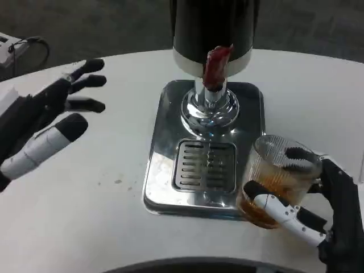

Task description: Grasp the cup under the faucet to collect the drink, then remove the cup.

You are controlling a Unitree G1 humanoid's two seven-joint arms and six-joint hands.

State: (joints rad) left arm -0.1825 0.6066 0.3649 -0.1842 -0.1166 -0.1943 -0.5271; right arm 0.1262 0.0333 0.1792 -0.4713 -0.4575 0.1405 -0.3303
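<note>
— What lies leftward?
— The left hand (48, 122) hovers over the bench (85, 216), fingers spread, holding nothing. The dispenser (213, 34) stands centre on its steel drip tray (165, 165).
— And the cup (278, 179)?
— Right of the tray, amber drink inside, gripped by the right hand (315, 210).

**Chrome, ribbed glass and matt white**

The dispenser base (165, 148) is polished mirror-bright metal with a slotted steel drip grate (203, 166); the chrome faucet column (208, 108) gleams. The tank (215, 28) looks glossy black. The cup (277, 181) is clear ribbed glass. The table (85, 216) is smooth, matt white.
</note>
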